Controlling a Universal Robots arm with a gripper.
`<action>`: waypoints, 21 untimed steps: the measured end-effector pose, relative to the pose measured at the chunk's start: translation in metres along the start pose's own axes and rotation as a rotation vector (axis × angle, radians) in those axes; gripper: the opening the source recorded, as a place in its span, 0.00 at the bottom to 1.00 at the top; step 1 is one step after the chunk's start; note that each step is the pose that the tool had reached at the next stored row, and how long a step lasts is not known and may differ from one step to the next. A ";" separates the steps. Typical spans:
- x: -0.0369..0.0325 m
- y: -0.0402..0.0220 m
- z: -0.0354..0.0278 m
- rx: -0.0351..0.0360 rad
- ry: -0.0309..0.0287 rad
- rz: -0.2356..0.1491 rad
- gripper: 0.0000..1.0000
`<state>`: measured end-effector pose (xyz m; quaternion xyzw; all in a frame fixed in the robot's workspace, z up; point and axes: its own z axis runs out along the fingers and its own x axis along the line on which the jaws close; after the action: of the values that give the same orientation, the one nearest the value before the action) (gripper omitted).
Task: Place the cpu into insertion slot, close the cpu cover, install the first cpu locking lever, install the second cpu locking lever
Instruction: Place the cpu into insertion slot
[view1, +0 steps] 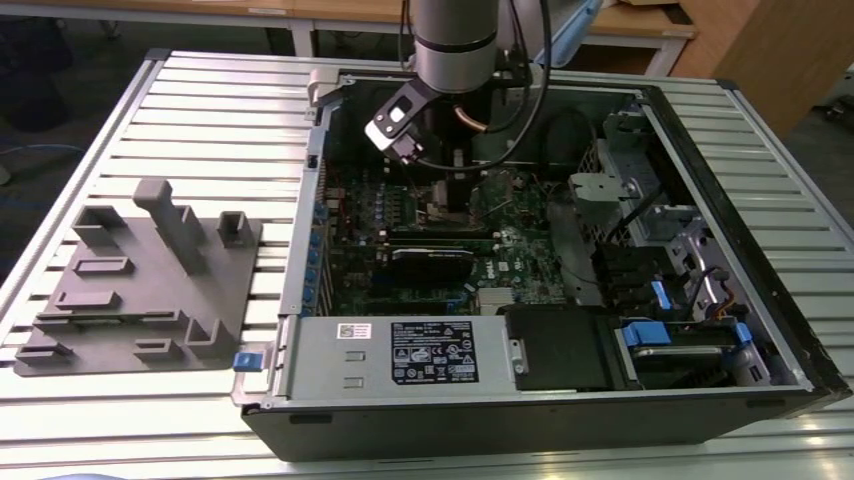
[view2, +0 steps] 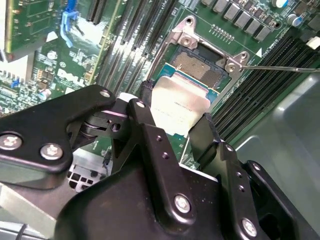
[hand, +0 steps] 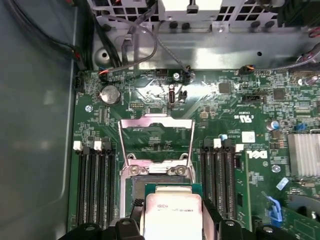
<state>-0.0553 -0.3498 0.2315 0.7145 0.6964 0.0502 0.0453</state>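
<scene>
My gripper (view2: 176, 111) is shut on the cpu (view2: 181, 100), a black finger (view2: 146, 95) pressing on each of two opposite edges. The silver-faced cpu (hand: 172, 214) sits over the near part of the insertion slot (view2: 197, 67), leaving a strip of the slot's brownish-gold centre uncovered; I cannot tell whether the cpu touches the slot. The cpu cover (hand: 156, 131) stands swung open beyond the slot. A thin wire lever (view2: 280, 68) sticks out from the slot's corner. In the exterior view the gripper (view1: 451, 195) hangs inside the open computer case over the green board (view1: 527, 255).
Black memory slots (hand: 92, 185) flank the socket on both sides. A long black card (view1: 430, 262) and a power supply (view1: 400, 352) lie toward the case front. Drive bays with blue tabs (view1: 667, 330) fill the exterior view's right. A grey fixture (view1: 140, 285) rests on the slatted table.
</scene>
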 end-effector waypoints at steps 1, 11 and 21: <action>0.0002 -0.0002 0.0003 0.0001 0.0000 0.000 0.54; 0.0002 -0.0003 0.0005 0.0041 -0.0003 0.000 0.54; 0.0002 -0.0006 0.0024 0.0043 -0.0002 0.000 0.54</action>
<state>-0.0556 -0.3496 0.2291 0.7147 0.6964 0.0486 0.0439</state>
